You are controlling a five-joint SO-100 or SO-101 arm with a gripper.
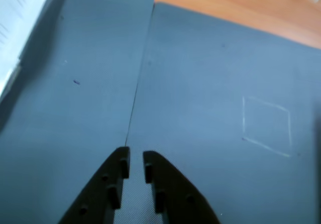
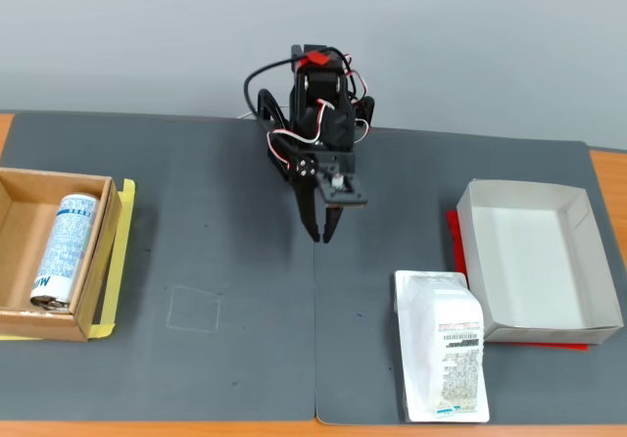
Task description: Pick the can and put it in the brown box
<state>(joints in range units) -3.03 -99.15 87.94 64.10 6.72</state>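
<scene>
In the fixed view the white can [image 2: 65, 249] with blue lettering lies on its side inside the brown cardboard box [image 2: 106, 261] at the left edge of the mat. My gripper [image 2: 322, 233] hangs over the middle of the grey mat, far to the right of the box, with its jaws nearly together and nothing between them. In the wrist view the gripper [image 1: 135, 159] shows only a narrow gap above bare mat. The can and box are out of the wrist view.
A flat white plastic-wrapped package [image 2: 447, 357] with a barcode label lies at the front right. A white paper tray [image 2: 578, 321] stands at the right on a red sheet. A faint chalk square [image 2: 193, 310] marks the mat [image 2: 235, 378]; it also shows in the wrist view [image 1: 267, 126].
</scene>
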